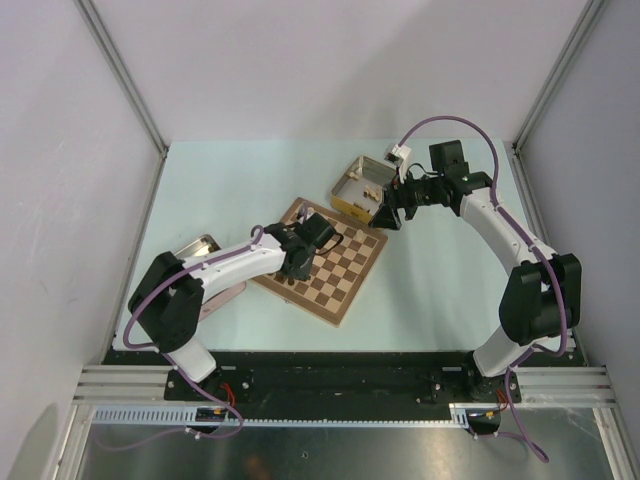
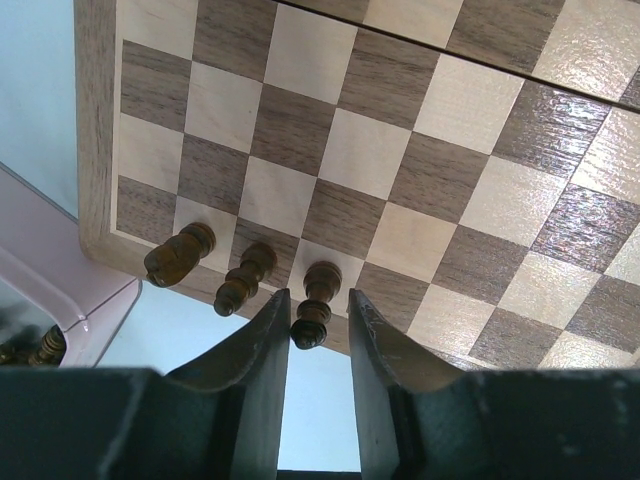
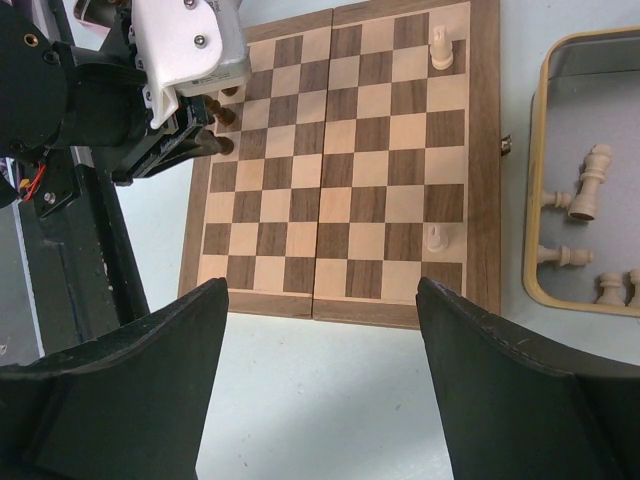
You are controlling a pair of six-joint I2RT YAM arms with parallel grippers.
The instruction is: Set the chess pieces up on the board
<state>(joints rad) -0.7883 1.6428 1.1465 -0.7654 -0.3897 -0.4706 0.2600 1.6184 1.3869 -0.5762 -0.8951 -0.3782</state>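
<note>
The board (image 1: 335,270) lies at an angle in mid-table. In the left wrist view three dark chess pieces (image 2: 180,255) (image 2: 245,278) (image 2: 315,305) stand in a row along the board's (image 2: 400,150) edge at its corner. My left gripper (image 2: 317,296) is narrowly open around the third one, with a gap on the right side. It hangs over the board's left corner (image 1: 292,266). My right gripper (image 3: 322,290) is wide open and empty, above the table beside the board (image 3: 330,180), near the yellow tin (image 1: 390,215). Two pale pieces (image 3: 441,48) (image 3: 436,238) stand on the edge row nearest that tin.
A yellow tin (image 3: 548,200) (image 1: 360,185) beside the board holds several pale pieces (image 3: 590,195). A pink tin (image 2: 70,290) (image 1: 198,247) left of the board holds dark pieces (image 2: 40,345). Grey walls enclose the table.
</note>
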